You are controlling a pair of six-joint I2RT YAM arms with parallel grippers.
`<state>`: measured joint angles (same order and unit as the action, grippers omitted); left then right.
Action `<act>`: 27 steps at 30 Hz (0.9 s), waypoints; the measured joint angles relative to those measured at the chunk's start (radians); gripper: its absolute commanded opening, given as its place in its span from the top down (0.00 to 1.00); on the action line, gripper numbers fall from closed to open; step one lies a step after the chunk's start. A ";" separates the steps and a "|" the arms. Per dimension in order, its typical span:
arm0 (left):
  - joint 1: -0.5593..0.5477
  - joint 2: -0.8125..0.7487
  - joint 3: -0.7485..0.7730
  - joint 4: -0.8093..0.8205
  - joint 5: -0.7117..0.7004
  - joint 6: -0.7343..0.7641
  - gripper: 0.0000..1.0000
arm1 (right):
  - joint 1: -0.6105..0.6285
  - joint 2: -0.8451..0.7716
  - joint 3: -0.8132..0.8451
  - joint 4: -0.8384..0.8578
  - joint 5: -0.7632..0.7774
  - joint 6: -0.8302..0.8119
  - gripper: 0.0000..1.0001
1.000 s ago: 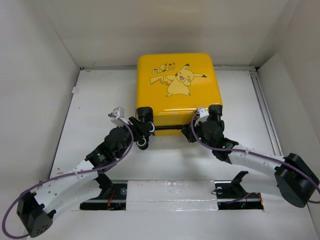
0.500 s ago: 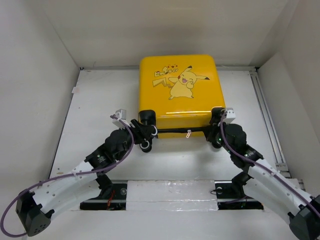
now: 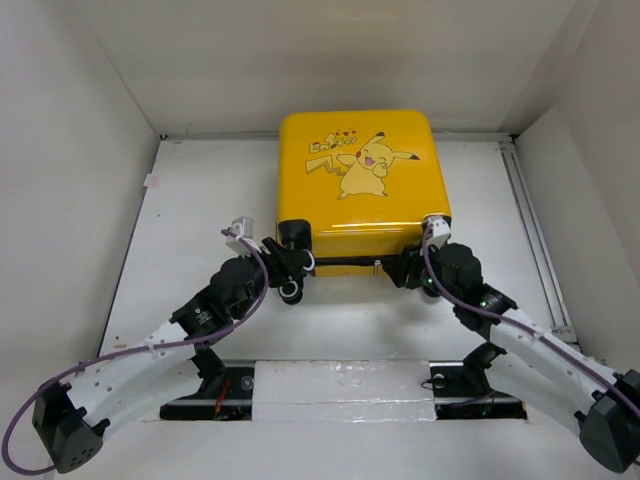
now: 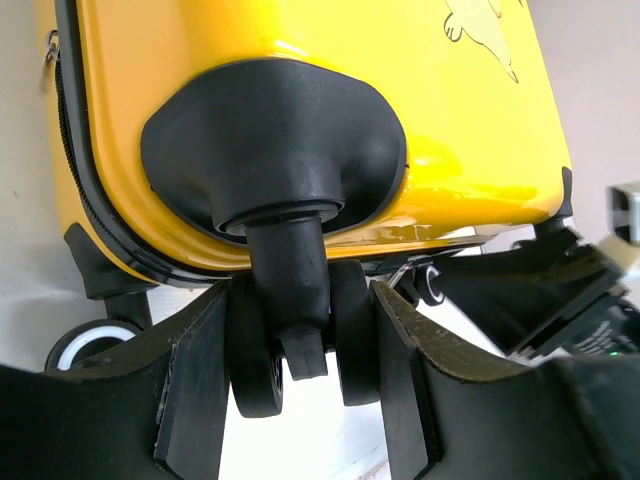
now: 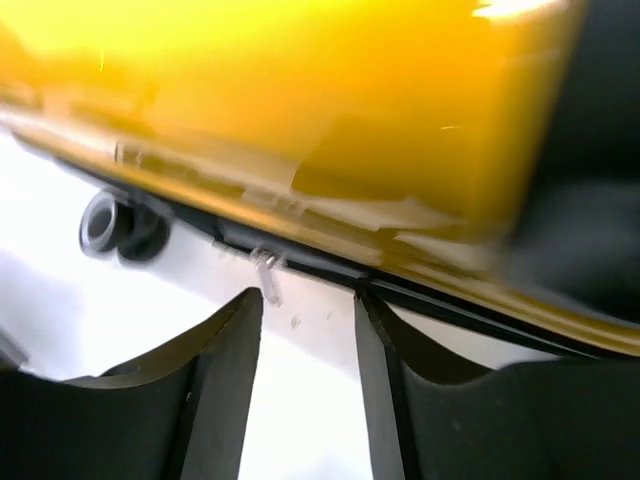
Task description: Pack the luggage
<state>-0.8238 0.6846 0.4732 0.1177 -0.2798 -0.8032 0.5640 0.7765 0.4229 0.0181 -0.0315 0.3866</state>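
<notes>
The luggage [image 3: 360, 180], a yellow Pikachu suitcase, lies flat and closed at the back middle of the table, print side up. My left gripper [image 3: 291, 268] is at its near-left corner. In the left wrist view my left gripper [image 4: 300, 330] is shut on the black twin caster wheel [image 4: 350, 330], a finger against each side. My right gripper [image 3: 402, 270] is at the near edge by the black zip band [image 3: 345, 262]. In the right wrist view my right gripper [image 5: 308, 300] is open and empty. A small metal zip pull [image 5: 266, 272] hangs just beyond its left fingertip.
White walls close in the table on the left, back and right. A metal rail [image 3: 528, 230] runs along the right side. A small white tag [image 3: 150, 181] sits at the left wall. The arm bases and black mounts [image 3: 340, 385] line the near edge.
The suitcase shifted slightly right. My right gripper swung out to the near-right wheel, then moved left along the near edge towards the zip pull. My left gripper has stayed on the wheel.
</notes>
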 measured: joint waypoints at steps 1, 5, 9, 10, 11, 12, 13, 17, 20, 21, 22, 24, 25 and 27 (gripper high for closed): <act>0.001 0.002 0.000 0.002 0.003 0.001 1.00 | 0.014 0.026 0.006 0.002 -0.009 -0.006 0.51; 0.002 0.006 0.000 0.008 0.008 0.002 1.00 | 0.055 0.112 0.015 0.007 -0.029 -0.016 0.53; 0.002 0.013 0.000 0.013 0.011 0.002 1.00 | 0.075 0.159 0.028 0.012 -0.033 -0.024 0.52; 0.002 0.016 0.000 0.016 0.013 0.002 1.00 | 0.077 0.167 0.032 0.016 -0.035 -0.024 0.50; 0.002 0.019 0.000 0.020 0.013 0.002 1.00 | 0.079 0.176 0.034 0.020 -0.037 -0.025 0.50; 0.002 0.021 0.000 0.023 0.014 0.002 1.00 | 0.080 0.185 0.036 0.029 -0.040 -0.026 0.50; 0.002 0.022 0.000 0.026 0.014 0.002 1.00 | 0.083 0.196 0.037 0.045 -0.044 -0.025 0.50; 0.013 0.027 0.000 0.037 0.005 0.005 1.00 | 0.087 0.245 0.039 0.115 -0.051 -0.021 0.53; 0.016 0.027 0.000 0.040 -0.006 0.011 1.00 | 0.087 0.278 0.041 0.165 -0.043 -0.021 0.72; 0.016 0.027 0.000 0.040 -0.006 0.013 1.00 | 0.087 0.285 0.041 0.179 -0.037 -0.016 0.77; 0.016 0.027 0.000 0.040 -0.007 0.014 1.00 | 0.086 0.292 0.041 0.195 -0.029 -0.011 0.82; 0.016 0.026 0.000 0.040 -0.007 0.014 1.00 | 0.087 0.302 0.041 0.212 -0.012 -0.007 0.88; 0.016 0.025 -0.001 0.041 -0.006 0.014 1.00 | 0.087 0.308 0.041 0.219 -0.005 -0.006 0.93; 0.017 0.025 -0.002 0.043 -0.010 0.016 1.00 | 0.089 0.322 0.042 0.239 -0.002 -0.005 1.00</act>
<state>-0.8070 0.7094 0.4709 0.1604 -0.2893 -0.7872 0.6525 1.0985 0.4644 0.2573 -0.0338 0.3820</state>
